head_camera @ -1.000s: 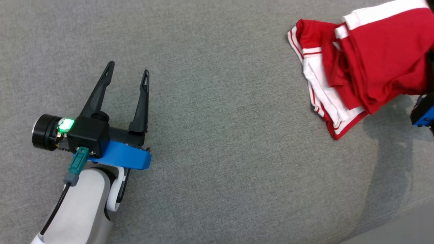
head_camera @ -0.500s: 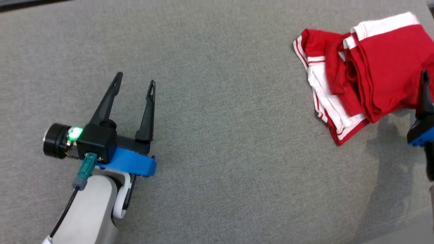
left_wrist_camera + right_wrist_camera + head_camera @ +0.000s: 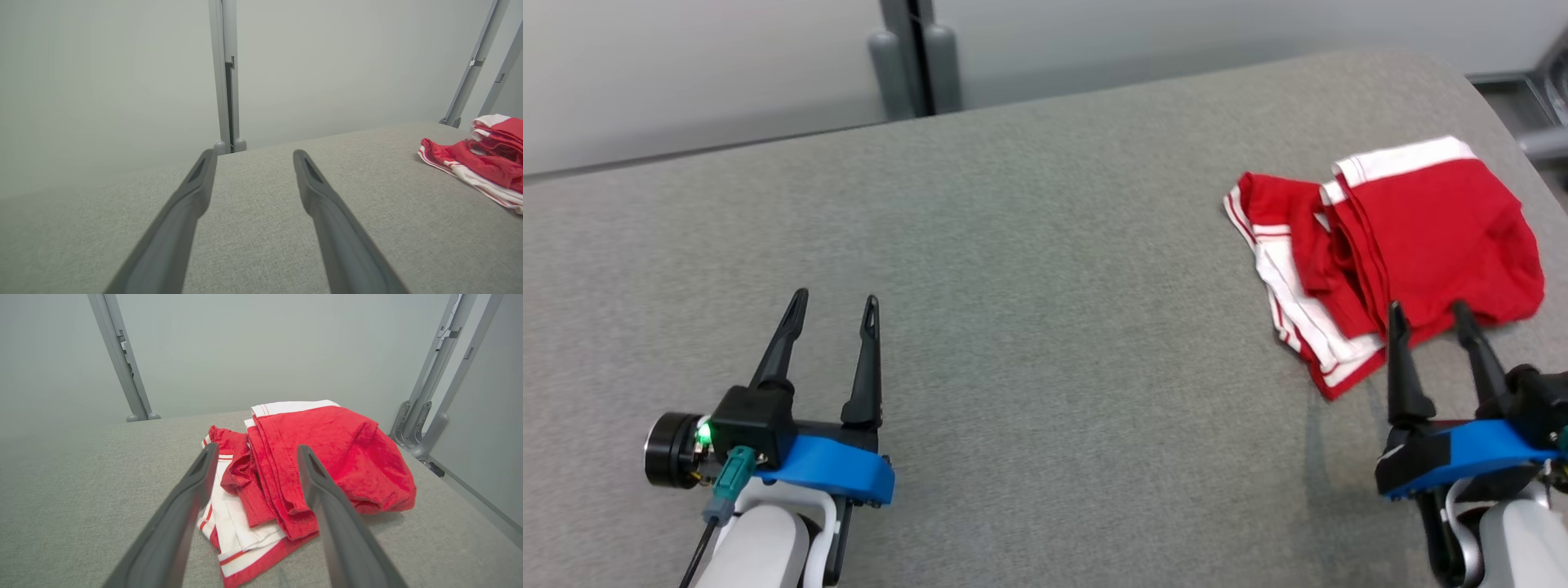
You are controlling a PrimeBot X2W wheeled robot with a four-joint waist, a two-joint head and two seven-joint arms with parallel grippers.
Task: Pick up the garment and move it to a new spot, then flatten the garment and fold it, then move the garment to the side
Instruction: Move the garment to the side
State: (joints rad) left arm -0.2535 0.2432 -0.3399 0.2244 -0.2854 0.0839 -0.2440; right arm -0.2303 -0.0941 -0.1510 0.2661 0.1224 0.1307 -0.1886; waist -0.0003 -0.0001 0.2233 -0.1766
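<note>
The red garment (image 3: 1421, 229), trimmed with white bands and thin red-and-white stripes, lies in a loose, folded bundle on the far right part of the grey cloth-covered desk (image 3: 1045, 286), close to that desk's rounded right corner. Its broad red panel sits on top to the right, while a white striped edge shows underneath at the left and near sides. The right hand (image 3: 1425, 306) is at the near right, released, its two dark fingers spread and holding nothing; they point away from the robot at the near edge of the garment. In the head view the tips overlap that edge, and whether they touch the cloth is hard to say; from the right wrist view they seem to hang just above it. The left hand (image 3: 836, 298) is at the near left, over bare desk and well apart from the garment, also released and empty, fingers pointing to the far side. A small green light (image 3: 703, 433) glows on its body. Beyond the far edge of the desk stands a pale wall (image 3: 686, 73) with a grey upright post (image 3: 915, 57).
</note>
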